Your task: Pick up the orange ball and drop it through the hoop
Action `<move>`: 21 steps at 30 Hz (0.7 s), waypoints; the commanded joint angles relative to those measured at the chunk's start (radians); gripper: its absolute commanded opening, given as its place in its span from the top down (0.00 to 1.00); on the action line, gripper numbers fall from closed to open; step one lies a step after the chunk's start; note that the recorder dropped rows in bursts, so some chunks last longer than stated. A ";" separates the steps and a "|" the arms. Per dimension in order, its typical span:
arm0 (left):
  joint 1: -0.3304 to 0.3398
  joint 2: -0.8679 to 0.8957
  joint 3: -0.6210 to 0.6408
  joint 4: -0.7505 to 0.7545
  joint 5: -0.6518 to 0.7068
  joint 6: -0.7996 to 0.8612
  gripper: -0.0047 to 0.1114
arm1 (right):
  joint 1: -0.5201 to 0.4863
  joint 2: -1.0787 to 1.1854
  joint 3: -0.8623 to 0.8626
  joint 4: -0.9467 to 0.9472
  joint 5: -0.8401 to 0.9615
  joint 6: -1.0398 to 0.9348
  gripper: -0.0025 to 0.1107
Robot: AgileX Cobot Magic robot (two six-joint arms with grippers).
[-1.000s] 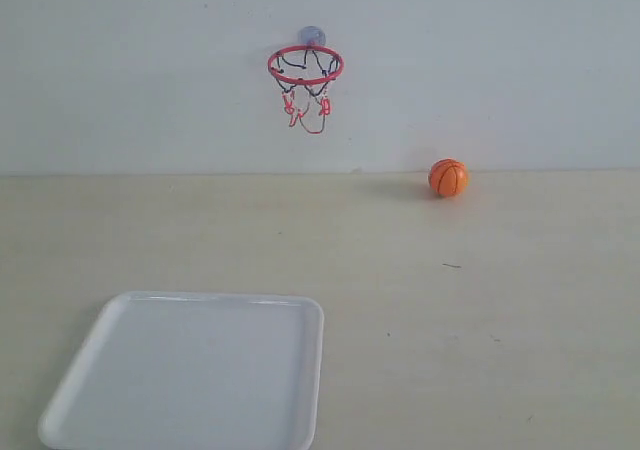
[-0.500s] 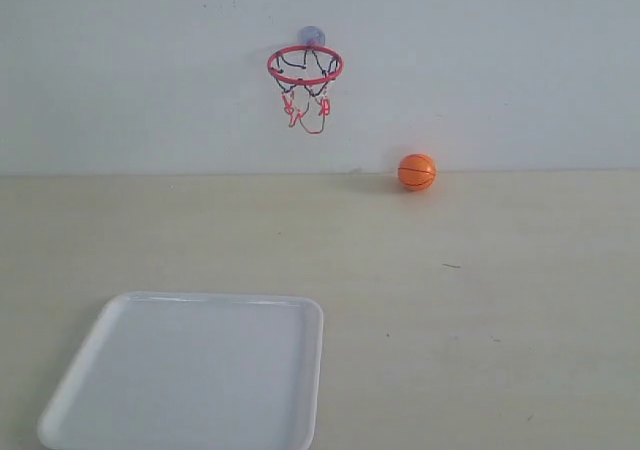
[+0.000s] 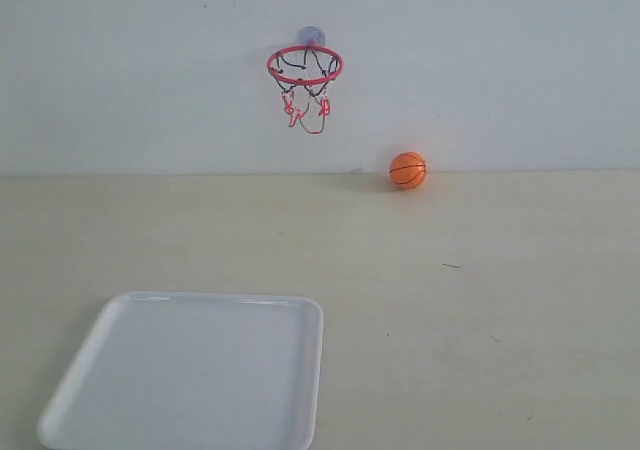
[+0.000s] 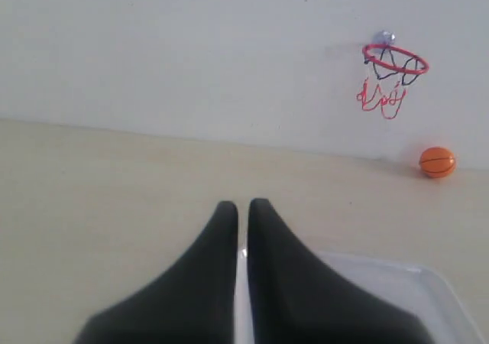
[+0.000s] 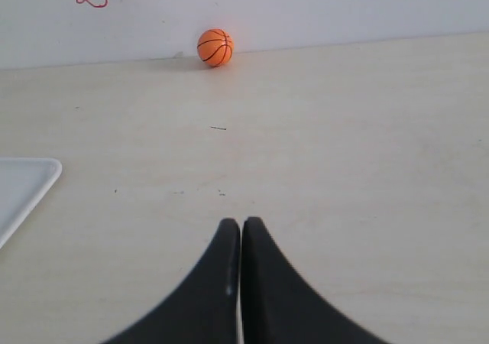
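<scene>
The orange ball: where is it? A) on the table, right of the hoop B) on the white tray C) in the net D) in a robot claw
A: the orange ball sits on the table by the back wall, below and right of the hoop.

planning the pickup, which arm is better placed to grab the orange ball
Right, probably. The orange ball sits right of the hoop, nearly straight ahead of the right hand. The left hand is over the tray, with the ball far aside.

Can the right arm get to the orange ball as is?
Probably yes: bare table between the right gripper and the orange ball; the ball sits by the wall, and the gripper is shut.
</scene>
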 commanded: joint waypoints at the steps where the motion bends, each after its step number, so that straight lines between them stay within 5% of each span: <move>1: 0.005 -0.009 0.106 0.046 -0.054 -0.017 0.92 | 0.001 -0.004 0.000 -0.001 -0.010 -0.002 0.98; 21: 0.005 -0.009 0.169 0.038 -0.013 0.136 0.92 | 0.001 -0.004 0.000 -0.001 -0.007 -0.002 0.98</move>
